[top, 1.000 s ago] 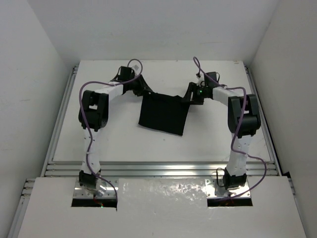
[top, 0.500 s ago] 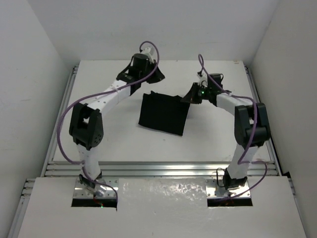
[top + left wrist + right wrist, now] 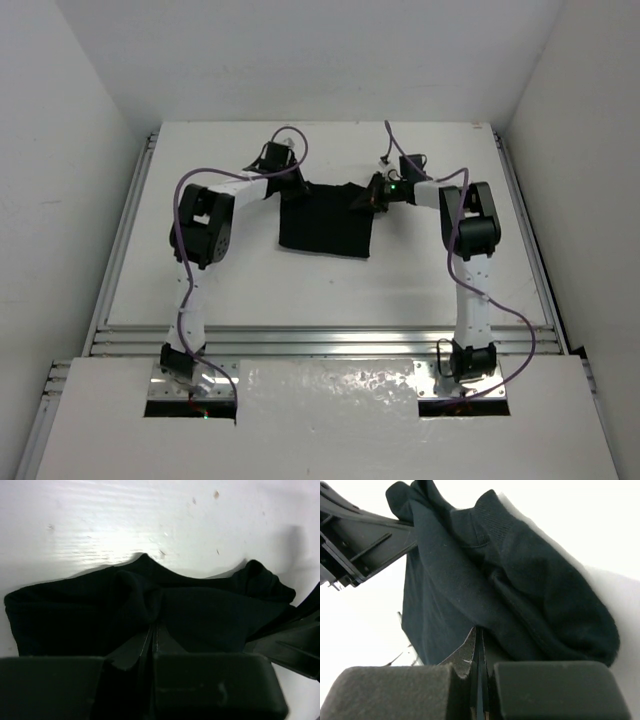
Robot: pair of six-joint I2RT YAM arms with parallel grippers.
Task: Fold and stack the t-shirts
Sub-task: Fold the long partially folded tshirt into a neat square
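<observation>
The black t-shirt [image 3: 325,220] lies folded into a rough rectangle on the white surface [image 3: 220,290], which extends past it on every side, furthest on the left and right sides. The left hand [image 3: 293,183] sits at the t-shirt's far left corner, clenched on a fold of the cloth. In the left wrist view the fabric puckers between the closed fingers [image 3: 132,651]. The right hand [image 3: 362,197] sits at the far right corner, likewise clenched on the t-shirt — the cloth bunches above its closed fingers [image 3: 462,655].

Left gripper [image 3: 152,630] and right gripper [image 3: 479,632] clamped closed, angled toward each other
</observation>
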